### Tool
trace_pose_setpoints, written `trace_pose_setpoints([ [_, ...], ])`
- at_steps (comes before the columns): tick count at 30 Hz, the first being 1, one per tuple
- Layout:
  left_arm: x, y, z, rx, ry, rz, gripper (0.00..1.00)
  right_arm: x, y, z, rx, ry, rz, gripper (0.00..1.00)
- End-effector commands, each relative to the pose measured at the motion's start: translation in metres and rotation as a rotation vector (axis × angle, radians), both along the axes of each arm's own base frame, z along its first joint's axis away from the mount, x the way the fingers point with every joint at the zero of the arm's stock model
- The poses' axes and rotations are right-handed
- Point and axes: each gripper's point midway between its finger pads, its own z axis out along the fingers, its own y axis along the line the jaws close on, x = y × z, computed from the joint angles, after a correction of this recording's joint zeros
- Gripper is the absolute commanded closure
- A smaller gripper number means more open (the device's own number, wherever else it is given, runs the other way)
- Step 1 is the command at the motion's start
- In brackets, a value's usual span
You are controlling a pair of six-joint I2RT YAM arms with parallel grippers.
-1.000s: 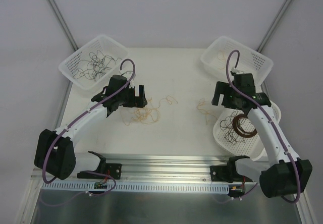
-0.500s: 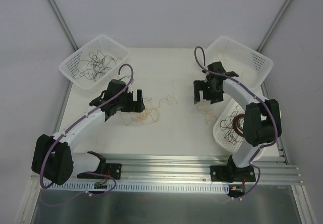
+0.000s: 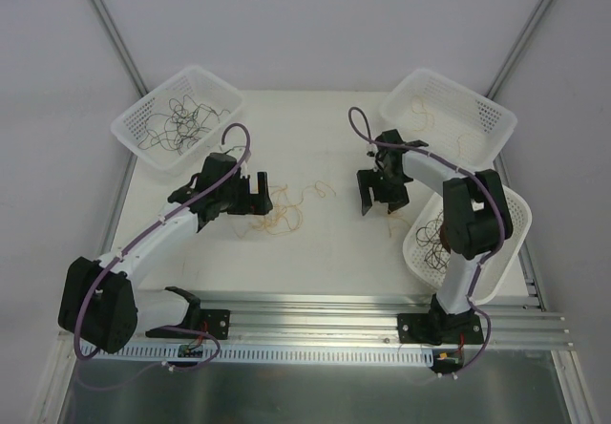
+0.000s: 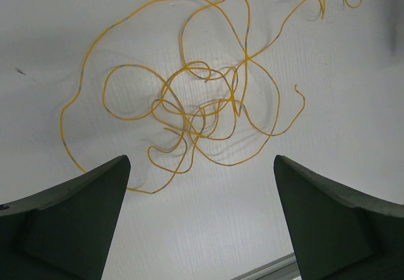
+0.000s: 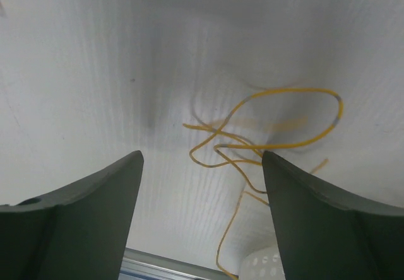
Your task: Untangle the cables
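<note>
Sorting by colour is suggested by the layout: black strands (image 3: 177, 123) are held in the far-left basket (image 3: 129, 130), brown strands (image 3: 437, 247) in the near-right basket (image 3: 412, 252), a few yellow pieces (image 3: 418, 109) in the far-right basket (image 3: 496, 118), and the yellow tangle (image 4: 202, 103) is spread loose on the bench (image 3: 325, 262) where it can be reached. Left jaws are held wide apart and empty, straddling that tangle from above, presumably so one loop can be singled out. Right jaws are likewise spread with nothing gripped, poised over a smaller yellow strand (image 5: 252, 147) lying just beside the near-right basket.
</note>
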Motion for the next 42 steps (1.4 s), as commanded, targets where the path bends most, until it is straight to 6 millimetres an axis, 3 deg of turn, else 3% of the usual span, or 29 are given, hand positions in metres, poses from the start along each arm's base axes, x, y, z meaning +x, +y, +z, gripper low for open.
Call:
trace_pose_setpoints([
  [1,0.002,-0.001,0.002,0.005,-0.005,0.002,0.01,-0.014,0.007,-0.007,-0.019,0.044,0.034,0.23],
  [8,0.006,-0.004,0.001,0.01,0.0,-0.011,0.01,-0.02,0.012,-0.013,-0.074,0.041,0.089,0.62],
  [9,0.006,-0.004,0.001,0.01,0.0,-0.013,0.01,-0.018,0.014,-0.01,-0.071,0.027,0.093,0.71],
  [11,0.006,-0.004,0.001,0.012,0.0,-0.015,0.01,-0.015,0.018,-0.003,-0.066,-0.005,0.115,0.81],
  [12,0.006,-0.004,0.0,0.012,0.0,-0.015,0.01,-0.014,0.019,0.001,-0.06,-0.017,0.121,0.93],
  [14,0.005,-0.004,0.0,0.013,-0.002,-0.017,0.01,-0.007,0.024,0.02,-0.036,-0.067,0.125,0.99],
  [19,0.003,-0.002,-0.003,0.019,0.003,-0.019,0.01,0.016,0.028,0.075,-0.006,-0.216,0.15,0.99],
  [20,0.002,-0.002,-0.001,0.018,-0.001,-0.015,0.01,0.026,0.028,0.098,-0.006,-0.275,0.148,0.99],
  [24,0.001,0.001,-0.002,0.024,-0.007,-0.008,0.01,0.048,0.019,0.159,0.004,-0.427,0.129,0.99],
  [27,0.0,0.003,-0.002,0.029,-0.011,-0.005,0.01,0.064,0.006,0.203,0.02,-0.543,0.097,0.99],
  [33,-0.002,0.005,-0.003,0.03,-0.013,0.002,0.01,0.106,-0.043,0.279,0.022,-0.782,-0.042,0.99],
  [34,-0.001,0.004,-0.002,0.029,-0.016,0.002,0.01,0.114,-0.066,0.286,-0.028,-0.812,-0.105,0.99],
  [38,-0.001,0.005,0.0,0.03,-0.022,0.005,0.01,0.149,-0.117,0.308,-0.058,-0.923,-0.279,0.99],
  [40,-0.002,0.006,-0.001,0.033,-0.024,0.004,0.01,0.17,-0.144,0.308,-0.053,-0.967,-0.374,0.99],
  [41,-0.002,0.006,-0.001,0.032,-0.02,0.004,0.01,0.178,-0.145,0.307,-0.045,-0.978,-0.388,0.99],
  [42,-0.002,0.005,-0.002,0.031,-0.02,0.001,0.01,0.185,-0.159,0.306,-0.047,-0.986,-0.429,0.99],
])
